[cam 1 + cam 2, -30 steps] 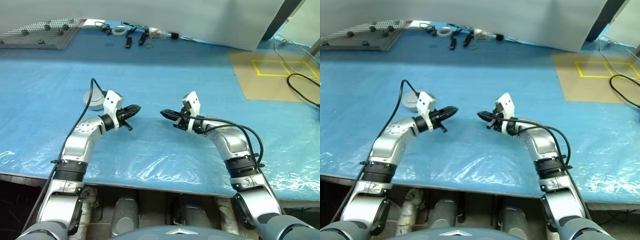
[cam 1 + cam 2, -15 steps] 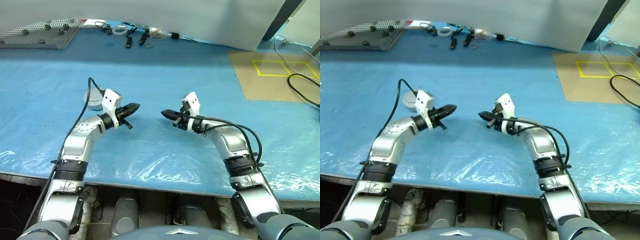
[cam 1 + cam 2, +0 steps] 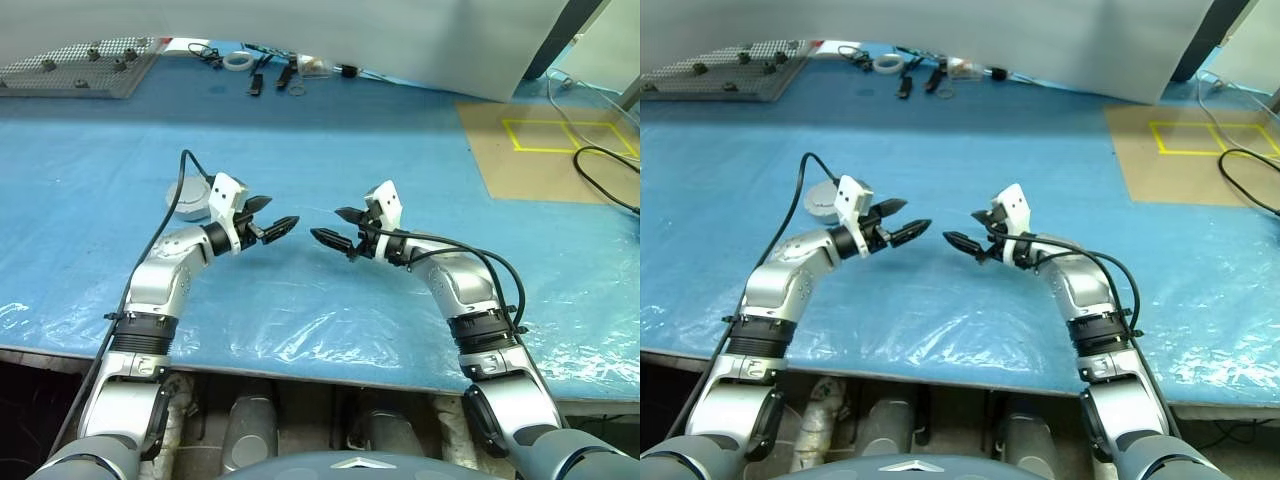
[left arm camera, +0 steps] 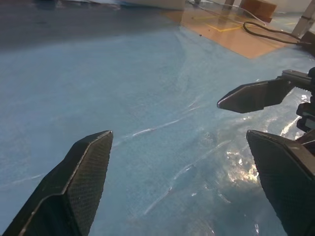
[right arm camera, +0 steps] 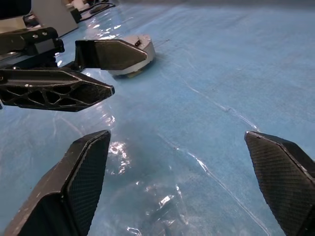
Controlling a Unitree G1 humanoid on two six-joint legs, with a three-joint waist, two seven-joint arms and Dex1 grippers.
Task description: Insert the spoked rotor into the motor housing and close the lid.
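Note:
A squat round silvery piece [image 3: 187,199] stands on the blue table just behind my left wrist. Its pale top is the lid [image 5: 136,49], seated on the motor housing, of which a brownish lower edge [image 5: 129,73] shows. The spoked rotor is out of view. My left gripper [image 3: 281,211] and right gripper [image 3: 325,223] hang level above the table, pointing at each other with a small gap between them. Both are open and hold nothing. In the right wrist view, the left gripper's fingers [image 5: 106,54] stand in front of the housing.
Wrinkled clear plastic [image 3: 300,320] covers the blue table near its front edge. A grey perforated board [image 3: 85,68] lies at the back left, and small tools and a tape roll [image 3: 270,70] at the back. A brown patch with yellow tape [image 3: 555,145] and a black cable [image 3: 605,180] lie on the right.
Both grippers have gone from shut to open. The arms have stayed where they were.

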